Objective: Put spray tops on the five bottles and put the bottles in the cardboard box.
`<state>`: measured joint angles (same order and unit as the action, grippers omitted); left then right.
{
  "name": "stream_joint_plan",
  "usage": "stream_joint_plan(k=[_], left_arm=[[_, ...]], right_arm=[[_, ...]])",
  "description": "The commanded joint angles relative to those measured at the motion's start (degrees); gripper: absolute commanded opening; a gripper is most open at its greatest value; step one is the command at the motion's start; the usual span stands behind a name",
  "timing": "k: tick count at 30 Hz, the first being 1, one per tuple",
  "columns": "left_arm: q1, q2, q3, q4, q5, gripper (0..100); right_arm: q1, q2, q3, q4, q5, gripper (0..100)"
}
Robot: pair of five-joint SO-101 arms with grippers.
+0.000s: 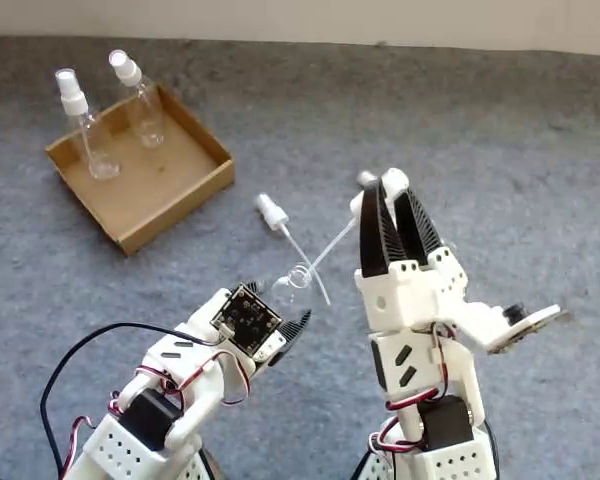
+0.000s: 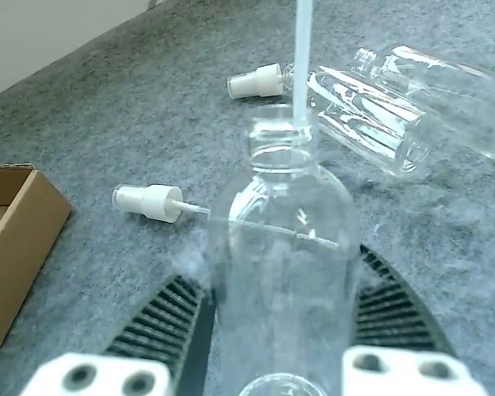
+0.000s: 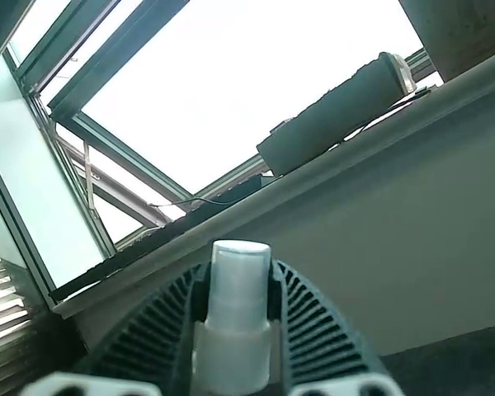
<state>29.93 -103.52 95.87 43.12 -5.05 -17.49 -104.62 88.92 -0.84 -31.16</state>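
Note:
My left gripper (image 1: 292, 305) (image 2: 282, 330) is shut on a clear open-necked bottle (image 1: 292, 283) (image 2: 280, 247), held tilted just above the carpet. My right gripper (image 1: 386, 192) (image 3: 235, 289) is shut on a white spray top (image 1: 364, 181) (image 3: 235, 322). Its thin dip tube (image 1: 332, 246) (image 2: 301, 58) slants down to the bottle's neck, and the tip looks just inside the mouth. Two more clear bottles (image 2: 371, 120) (image 2: 450, 91) lie on their sides beyond the held one. Loose spray tops (image 2: 256, 82) (image 2: 148, 202) (image 1: 272, 212) lie on the carpet.
The cardboard box (image 1: 180, 205) (image 2: 16, 219) sits at the far left of the grey carpet; two capped bottles (image 1: 88, 135) (image 1: 142, 100) stand inside it. Black and red cables (image 1: 70, 365) trail beside the left arm's base.

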Motion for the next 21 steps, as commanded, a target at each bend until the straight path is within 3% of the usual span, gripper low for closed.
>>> stream_joint_plan(k=[1,21], left_arm=[[-0.3,-0.7,1.3,-1.8,-0.5,5],[-0.4,-0.7,1.3,-15.8,-0.4,5]], right_arm=[[-0.8,-0.7,-0.7,-1.5,-0.4,1.2],[-0.9,-0.7,3.0,-1.5,-0.4,1.2]])
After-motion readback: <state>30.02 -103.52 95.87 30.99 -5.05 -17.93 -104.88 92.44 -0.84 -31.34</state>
